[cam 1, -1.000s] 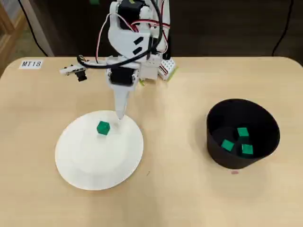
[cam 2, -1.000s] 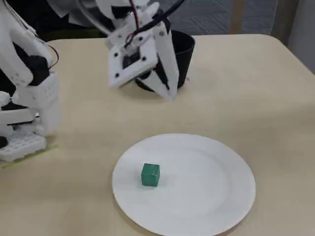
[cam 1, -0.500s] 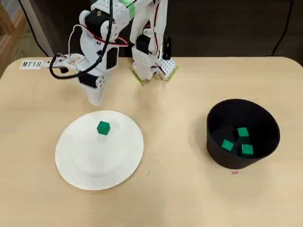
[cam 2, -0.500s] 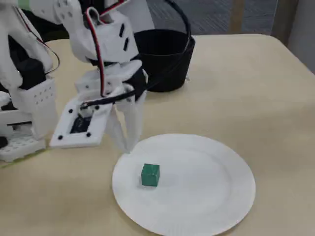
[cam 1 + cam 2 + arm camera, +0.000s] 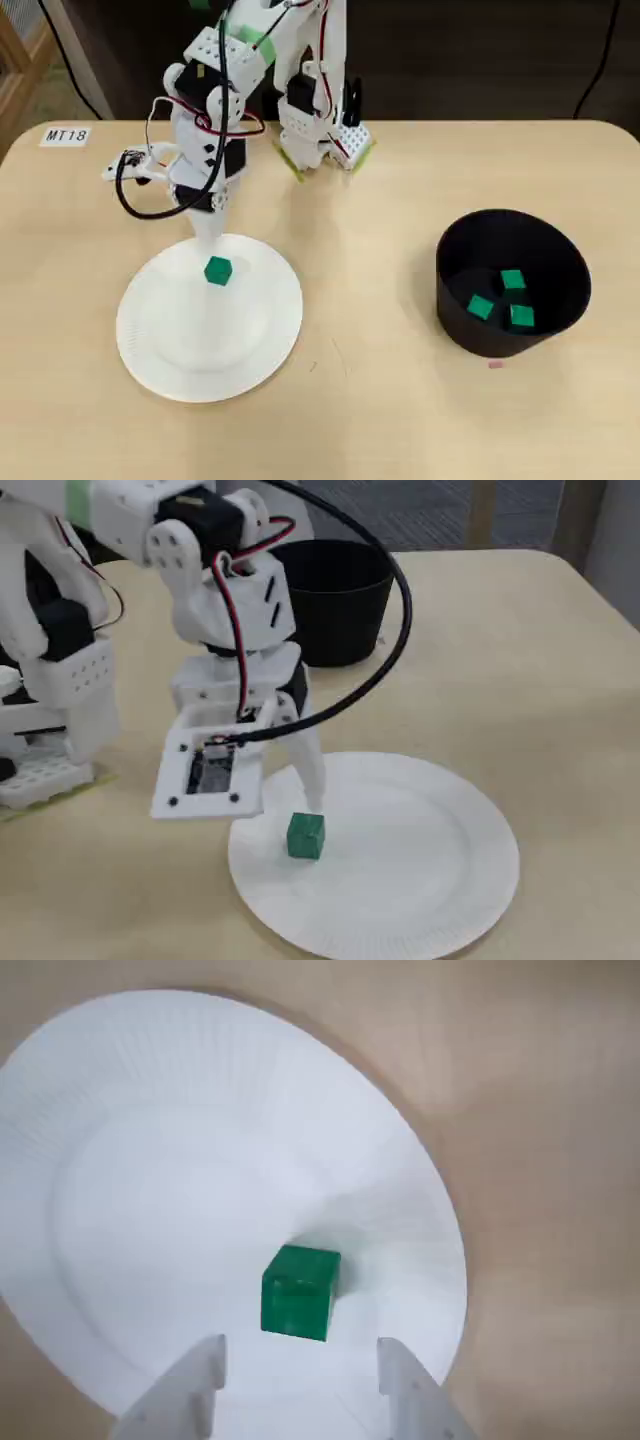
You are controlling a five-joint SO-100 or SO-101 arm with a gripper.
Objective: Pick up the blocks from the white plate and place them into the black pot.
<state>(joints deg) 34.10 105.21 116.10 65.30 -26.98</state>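
One green block (image 5: 217, 271) sits on the white plate (image 5: 160, 350), on the part nearest the arm's base; in the wrist view the block (image 5: 299, 1292) lies just ahead of the two fingertips (image 5: 205, 1360). The tool (image 5: 300, 1355) hangs low over the plate rim, jaws spread wider than the block, holding nothing, not touching it. In the fixed view one white finger (image 5: 310, 775) points down just behind the block (image 5: 305, 836). Three more green blocks (image 5: 500, 297) lie inside the black pot (image 5: 560, 262), well apart from the plate on the tan worktop (image 5: 380, 400). A label reading MT18 (image 5: 67, 135) lies at the worktop's far left corner in the overhead view.
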